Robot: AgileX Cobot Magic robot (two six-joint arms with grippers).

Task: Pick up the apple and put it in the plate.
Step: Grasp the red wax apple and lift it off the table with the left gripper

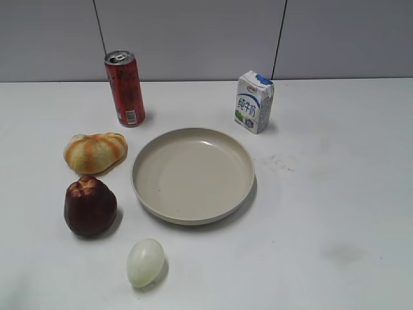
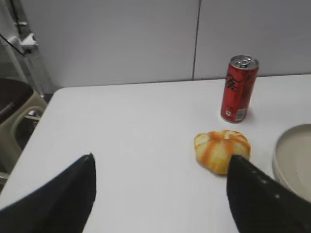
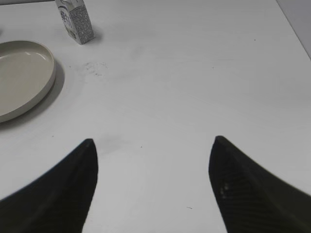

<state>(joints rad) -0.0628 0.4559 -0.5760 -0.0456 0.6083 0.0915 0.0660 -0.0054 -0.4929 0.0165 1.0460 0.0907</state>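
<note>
The dark maroon-red apple point(image 1: 90, 206) sits on the white table at the left, just left of the plate's front rim. The large round beige plate point(image 1: 150, 194) lies in the middle and holds nothing; its edge also shows in the left wrist view point(image 2: 282, 160) and the right wrist view point(image 3: 46, 87). Neither gripper shows in the exterior view. My left gripper point(image 2: 160, 158) is open over bare table, with nothing between its jaws; the apple is out of its view. My right gripper point(image 3: 153, 141) is open over bare table right of the plate.
An orange-striped bread roll point(image 1: 95, 152) lies behind the apple. A pale egg point(image 1: 145, 261) lies in front of the plate. A red can point(image 1: 125, 88) stands at the back left, a small milk carton point(image 1: 254, 101) at the back right. The table's left edge point(image 2: 34, 141) shows.
</note>
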